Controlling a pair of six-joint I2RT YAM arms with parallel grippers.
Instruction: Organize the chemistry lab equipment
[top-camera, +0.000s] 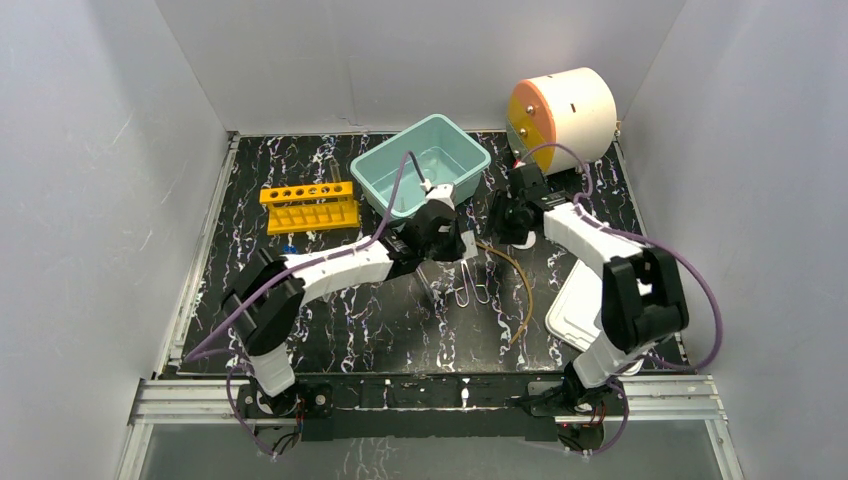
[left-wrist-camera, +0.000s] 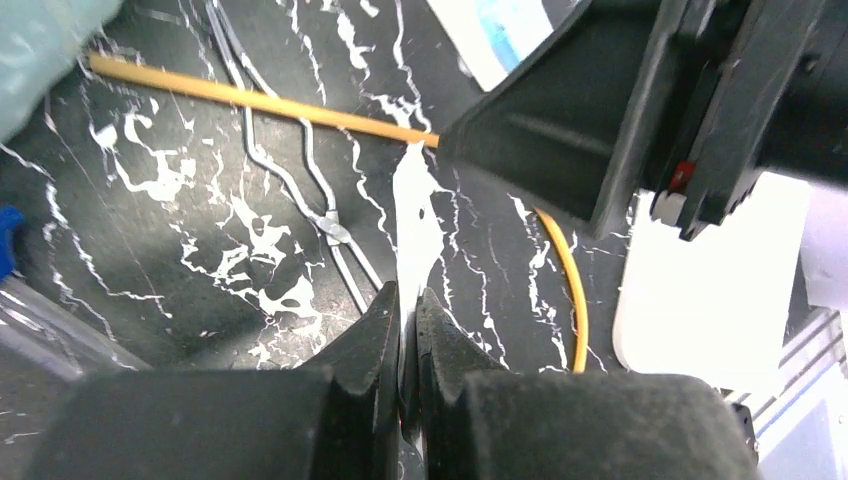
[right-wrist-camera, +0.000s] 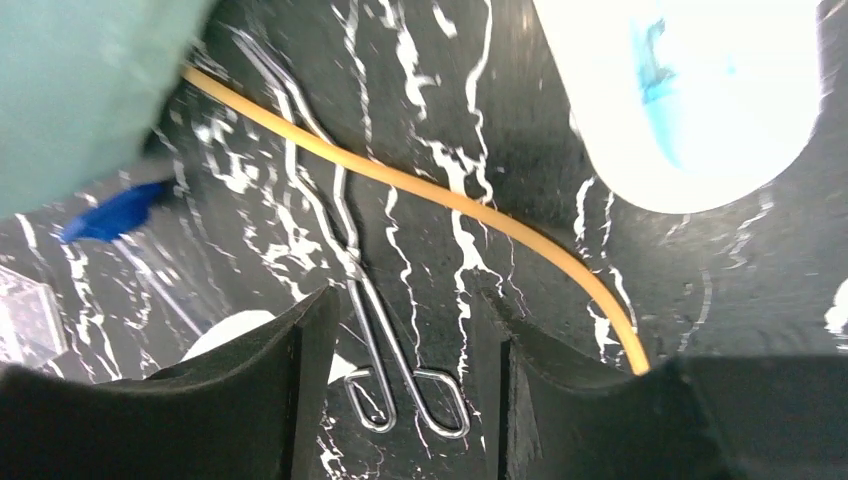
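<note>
My left gripper (left-wrist-camera: 405, 295) is shut on a thin white card (left-wrist-camera: 412, 205), held edge-on just above the table; in the top view the left gripper (top-camera: 447, 240) sits in front of the teal bin (top-camera: 420, 165). My right gripper (right-wrist-camera: 405, 300) is open, its jaws empty, above and behind the looped handles of a wire clip (right-wrist-camera: 400, 375) lying on the table. The right gripper (top-camera: 510, 225) is close beside the left one. Amber tubing (right-wrist-camera: 450, 200) curves past the clip (top-camera: 472, 285). The yellow tube rack (top-camera: 308, 205) stands at the far left. A blue tube cap (right-wrist-camera: 110, 215) shows by the bin.
A white drum with an orange face (top-camera: 560, 110) stands at the back right. A white tray (top-camera: 575, 305) lies under the right arm. A white object with a blue mark (right-wrist-camera: 700, 90) lies near the tubing. Grey walls enclose the table.
</note>
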